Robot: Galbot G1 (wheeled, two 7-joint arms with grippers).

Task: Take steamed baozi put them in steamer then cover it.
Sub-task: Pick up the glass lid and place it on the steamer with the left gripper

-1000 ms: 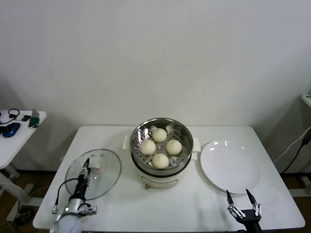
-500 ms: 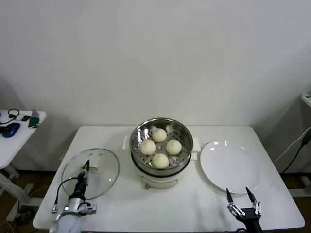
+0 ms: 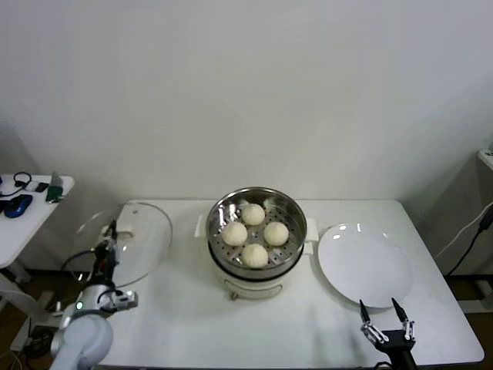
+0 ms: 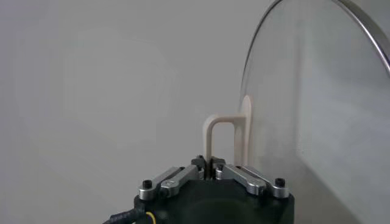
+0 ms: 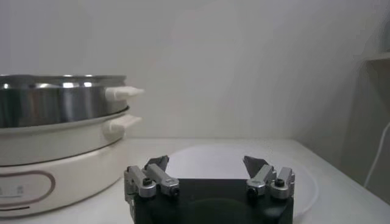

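Note:
Four off-white baozi (image 3: pixel 254 234) sit in the shiny steel steamer (image 3: pixel 257 203) on its cream cooker base at the table's middle. My left gripper (image 3: pixel 112 229) is shut on the cream handle (image 4: pixel 226 141) of the clear glass cover (image 3: pixel 132 241) and holds it tilted up above the table's left edge, apart from the steamer. In the left wrist view the glass (image 4: pixel 311 91) stands edge-up beside the handle. My right gripper (image 3: pixel 383 310) is open and empty at the front right, near the table edge; it also shows in the right wrist view (image 5: pixel 205 163).
A flat white plate (image 3: pixel 364 264) lies right of the steamer, just beyond my right gripper. The steamer's side (image 5: pixel 55 100) and cooker base (image 5: pixel 61 158) show in the right wrist view. A small side table (image 3: pixel 31 202) with dark items stands far left.
My left gripper has lifted the cover off the table and swung it up and to the left, tilting it. The right arm has not moved.

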